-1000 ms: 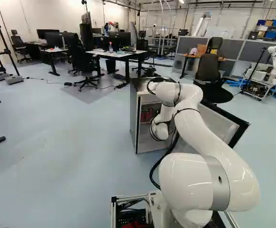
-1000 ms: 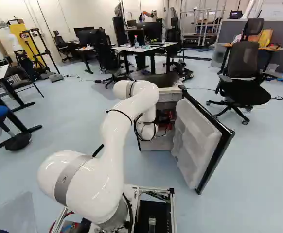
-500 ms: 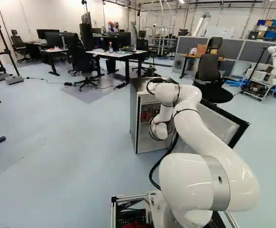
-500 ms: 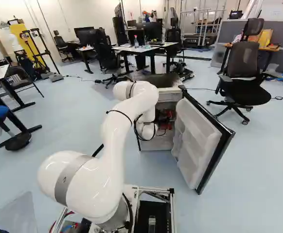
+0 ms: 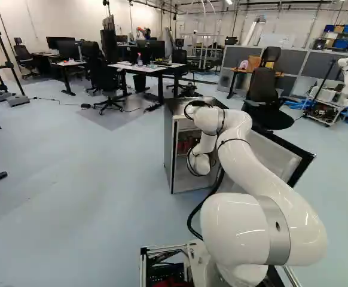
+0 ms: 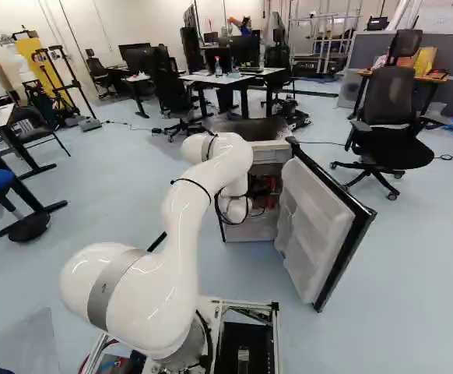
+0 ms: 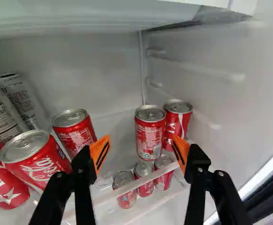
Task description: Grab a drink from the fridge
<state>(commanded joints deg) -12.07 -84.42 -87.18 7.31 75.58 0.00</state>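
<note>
Tool (image 7: 140,153) is released, fingers wide apart, nothing gripped. It's in the fridge (image 5: 170,146), door (image 6: 312,218) open. 1 red can (image 7: 149,136) stands upright ahead of the finger gap, a 2nd can (image 7: 178,123) just beside it. 3 red cans (image 7: 35,161) sit off to 1 side, near 2 silver cans (image 7: 21,101).

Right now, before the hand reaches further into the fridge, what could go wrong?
The open hand could push the can ahead into the adjoining can, which stands very close. One orange pad might knock the side can near it. Backing out, the arm could brush the open fridge door.
</note>
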